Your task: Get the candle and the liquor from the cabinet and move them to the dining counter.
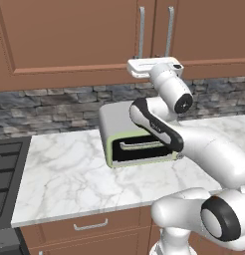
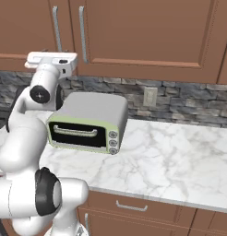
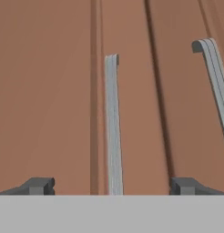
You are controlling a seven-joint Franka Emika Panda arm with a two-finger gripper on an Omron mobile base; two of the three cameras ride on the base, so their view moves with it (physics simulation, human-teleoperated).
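Observation:
The brown wooden cabinet point(image 1: 69, 35) point(image 2: 147, 27) hangs above the worktop with both doors shut. The candle and the liquor are hidden, and the dining counter is out of view. My gripper point(image 3: 111, 185) is open and raised against the lower part of the doors point(image 1: 144, 63) point(image 2: 50, 58). In the hand view the left door's silver bar handle point(image 3: 113, 127) runs straight up between my two fingertips point(image 3: 38, 185), close in front of them. The neighbouring door's handle point(image 3: 214, 77) stands off to the right. Both handles point(image 1: 141, 32) point(image 1: 170, 30) show above the hand in the left base view.
A pale-green toaster oven point(image 1: 137, 137) point(image 2: 90, 122) sits on the marble worktop point(image 1: 69, 174) right under my arm. A black stove point(image 1: 7, 174) borders the worktop's left end. Stone backsplash with an outlet point(image 2: 149, 97) runs behind; drawers point(image 1: 89, 226) lie below.

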